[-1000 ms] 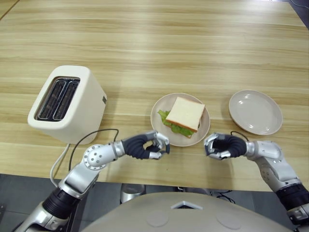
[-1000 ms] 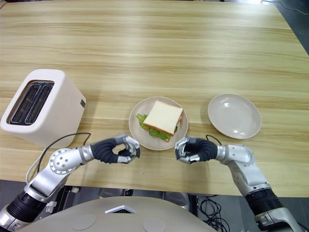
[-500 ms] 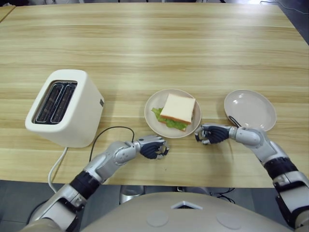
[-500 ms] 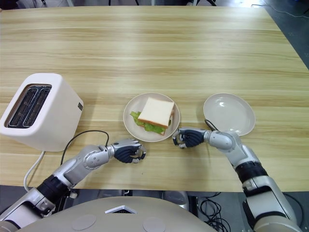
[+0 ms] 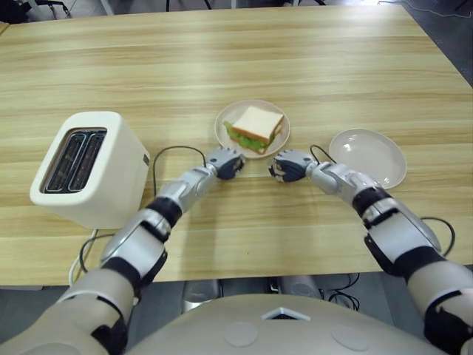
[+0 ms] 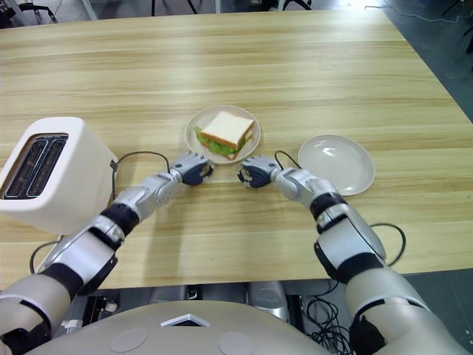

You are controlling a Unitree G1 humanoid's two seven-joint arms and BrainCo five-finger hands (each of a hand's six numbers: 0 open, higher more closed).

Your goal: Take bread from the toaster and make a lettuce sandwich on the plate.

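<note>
Sandwich (image 5: 256, 122), white bread over lettuce (image 5: 238, 137), sat on the plate (image 5: 220, 126). Left hand (image 5: 225, 163) rested on the table just off the plate's near-left edge, fingers curled in, holding nothing. Right hand (image 5: 290, 166) lay just off the plate's near-right edge, likewise fisted, holding nothing. Toaster (image 5: 85, 166) stood well left of the plate; second plate (image 5: 367, 157) near its right.

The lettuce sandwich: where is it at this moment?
In the left eye view the lettuce sandwich lies on the middle plate, between the toaster at left and the empty plate at right.
</note>
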